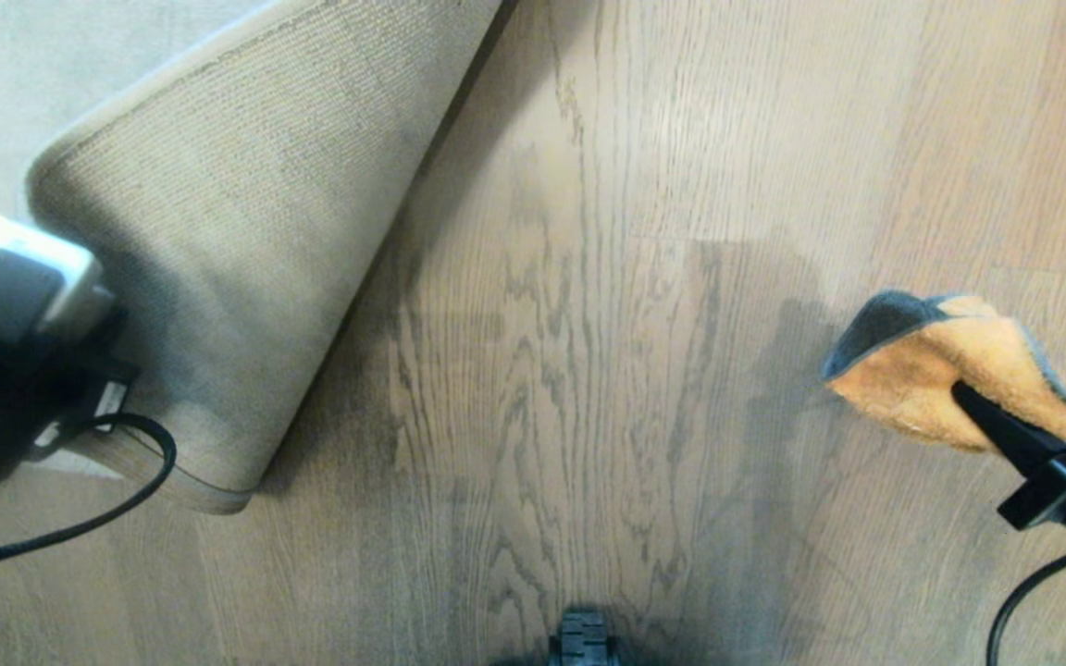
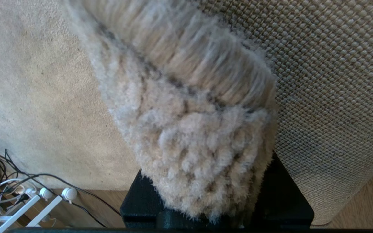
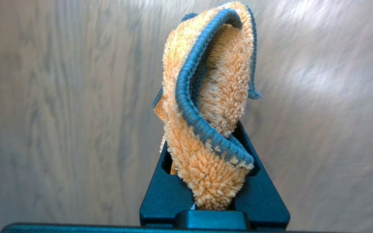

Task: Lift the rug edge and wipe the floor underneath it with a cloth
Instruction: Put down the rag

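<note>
Rug edge (image 1: 218, 277): folded back toward ten o'clock, tan backing up; we keep it raised so the floor (image 1: 588, 370) beneath stays exposed
Left gripper (image 2: 219, 207): at nine o'clock in the head view; jaws narrow, clamped on the rug's pile rim
Right gripper (image 3: 214, 194): at three o'clock; jaws narrow, pinching the cloth (image 1: 949, 365), which bunches forward of them as a wiping pad
Cloth position: over bare planks, well apart from the fold; we judge wiping finished
</note>
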Robot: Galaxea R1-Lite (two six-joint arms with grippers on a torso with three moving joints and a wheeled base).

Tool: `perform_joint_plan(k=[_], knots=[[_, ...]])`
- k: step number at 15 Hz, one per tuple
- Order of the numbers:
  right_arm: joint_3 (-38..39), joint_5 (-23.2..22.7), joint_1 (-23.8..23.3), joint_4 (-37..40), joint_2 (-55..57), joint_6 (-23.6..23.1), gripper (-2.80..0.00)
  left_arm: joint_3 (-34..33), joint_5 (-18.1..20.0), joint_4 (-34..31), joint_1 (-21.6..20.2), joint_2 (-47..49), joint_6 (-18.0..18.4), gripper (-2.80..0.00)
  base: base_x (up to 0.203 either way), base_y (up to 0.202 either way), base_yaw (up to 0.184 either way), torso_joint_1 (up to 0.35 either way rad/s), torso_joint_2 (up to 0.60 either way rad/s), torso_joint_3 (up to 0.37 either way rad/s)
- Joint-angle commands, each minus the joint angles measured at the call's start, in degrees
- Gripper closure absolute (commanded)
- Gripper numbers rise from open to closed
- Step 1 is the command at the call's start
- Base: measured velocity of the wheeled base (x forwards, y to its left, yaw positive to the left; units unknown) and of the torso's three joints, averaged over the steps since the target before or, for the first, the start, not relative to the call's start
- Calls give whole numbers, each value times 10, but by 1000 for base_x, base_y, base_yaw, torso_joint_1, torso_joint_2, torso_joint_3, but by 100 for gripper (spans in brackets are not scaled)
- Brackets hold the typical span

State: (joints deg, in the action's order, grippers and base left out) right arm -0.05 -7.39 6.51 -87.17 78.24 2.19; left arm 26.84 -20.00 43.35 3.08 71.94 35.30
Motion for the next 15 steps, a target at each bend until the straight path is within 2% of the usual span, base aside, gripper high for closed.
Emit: perform_joint_plan(k=[1, 3, 10, 15], knots=[[0, -1, -26, 1, -61, -4, 0, 1, -1, 3, 0, 0, 2, 0, 0, 0, 0, 0, 0, 0], [0, -1, -31, 75, -125, -6, 0, 0, -1, 2, 0, 0, 2, 0, 0, 0, 0, 0, 0, 0], [0, -2, -33, 447, -403, -35, 0, -7, -1, 2, 0, 0, 1, 0, 0, 0, 0, 0, 0, 0], [-30, 52, -35, 771, -553, -74, 0, -11, -1, 2, 0, 0, 2, 0, 0, 0, 0, 0, 0, 0]])
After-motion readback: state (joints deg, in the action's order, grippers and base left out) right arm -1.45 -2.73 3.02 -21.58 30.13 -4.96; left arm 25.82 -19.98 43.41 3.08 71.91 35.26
